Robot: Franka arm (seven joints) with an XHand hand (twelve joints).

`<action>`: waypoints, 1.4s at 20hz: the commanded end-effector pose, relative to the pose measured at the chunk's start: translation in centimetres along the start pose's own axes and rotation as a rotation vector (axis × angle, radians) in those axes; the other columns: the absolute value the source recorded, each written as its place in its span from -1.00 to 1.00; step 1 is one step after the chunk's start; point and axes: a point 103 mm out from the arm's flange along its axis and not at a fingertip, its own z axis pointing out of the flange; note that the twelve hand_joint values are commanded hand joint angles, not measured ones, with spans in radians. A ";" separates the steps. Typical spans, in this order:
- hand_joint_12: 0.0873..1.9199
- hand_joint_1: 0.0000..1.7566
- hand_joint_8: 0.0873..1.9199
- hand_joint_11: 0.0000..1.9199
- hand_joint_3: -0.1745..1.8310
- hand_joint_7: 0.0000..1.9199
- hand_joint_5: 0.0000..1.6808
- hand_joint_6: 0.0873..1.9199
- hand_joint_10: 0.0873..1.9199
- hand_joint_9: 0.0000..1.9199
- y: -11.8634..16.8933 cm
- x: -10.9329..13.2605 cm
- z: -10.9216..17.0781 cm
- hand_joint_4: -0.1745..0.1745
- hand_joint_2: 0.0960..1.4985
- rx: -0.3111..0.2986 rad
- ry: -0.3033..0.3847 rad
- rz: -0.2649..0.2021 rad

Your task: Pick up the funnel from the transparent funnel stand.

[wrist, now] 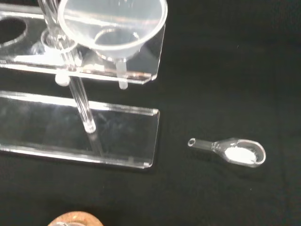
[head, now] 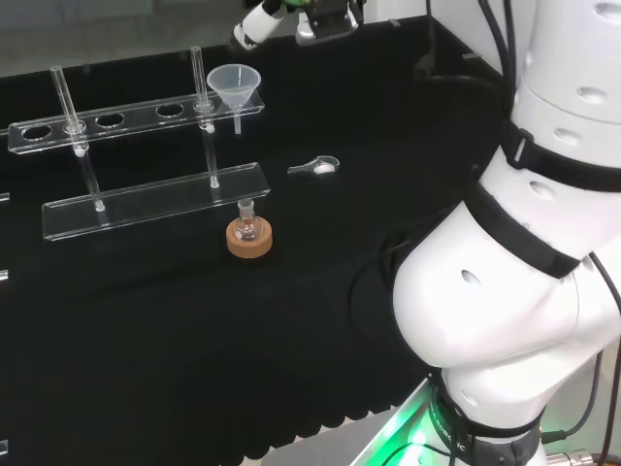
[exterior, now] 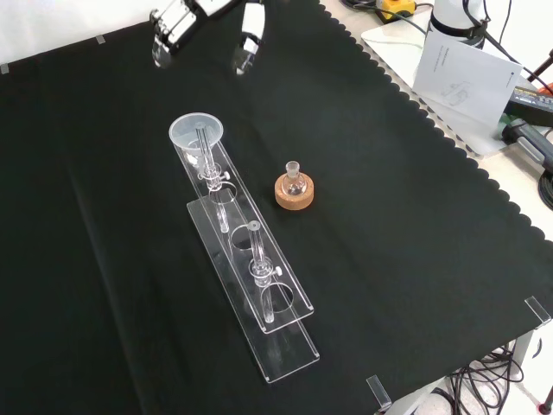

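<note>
Clear funnel (head: 234, 85) seated in stand (head: 136, 117), hand (exterior: 177, 22) apart, seemingly open

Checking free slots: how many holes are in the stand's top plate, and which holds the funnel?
4. They run in a row along the stand; the funnel sits in the end hole, at the head view's right. The other three are empty.

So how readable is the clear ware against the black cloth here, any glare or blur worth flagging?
Head view: funnel reads clearly, stand shows mostly by bright edges. Front view: stand plates faint, edge highlights only. Wrist view: glare streaks on the plates, cork ring cropped and soft, spoon with white powder sharp.
</note>
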 end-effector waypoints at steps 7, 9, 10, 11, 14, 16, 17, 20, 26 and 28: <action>0.57 -0.39 -0.58 -0.82 -0.58 -1.00 -0.83 -1.00 -0.26 -0.88 4.7 2.8 3.2 0.06 -0.01 0.125 -0.125 -0.002; 0.57 -0.38 -0.59 -0.81 -0.58 -1.00 -0.83 -1.00 -0.26 -0.89 5.0 2.9 3.4 0.06 -0.02 0.128 -0.138 0.005; 0.57 -0.38 -0.60 -0.81 -0.57 -1.00 -0.83 -1.00 -0.25 -0.89 5.1 3.0 3.4 0.06 -0.03 0.129 -0.143 0.008; 0.57 -0.38 -0.61 -0.79 -0.57 -1.00 -0.83 -1.00 -0.24 -0.89 5.3 3.0 3.5 0.07 -0.04 0.132 -0.148 0.011; 0.57 -0.36 -0.63 -0.77 -0.57 -1.00 -0.84 -1.00 -0.23 -0.91 5.8 2.9 3.9 0.07 -0.06 0.147 -0.150 0.018; 0.57 -0.35 -0.65 -0.75 -0.57 -1.00 -0.85 -1.00 -0.21 -0.91 6.1 2.7 4.2 0.08 -0.07 0.155 -0.157 0.022; 0.57 -0.34 -0.66 -0.75 -0.57 -1.00 -0.86 -1.00 -0.21 -0.91 6.3 2.6 4.3 0.08 -0.07 0.159 -0.157 0.024; 0.56 -0.33 -0.71 -0.73 -0.57 -1.00 -0.89 -1.00 -0.19 -0.92 6.9 2.4 4.5 0.10 -0.09 0.169 -0.151 0.029; 0.55 -0.32 -0.82 -0.66 -0.56 -1.00 -0.97 -1.00 -0.14 -0.96 7.9 2.8 5.2 0.18 -0.11 0.182 -0.160 0.065; 0.55 -0.32 -0.80 -0.64 -0.56 -1.00 -0.97 -1.00 -0.13 -0.95 8.2 3.0 5.5 0.18 -0.11 0.194 -0.157 0.049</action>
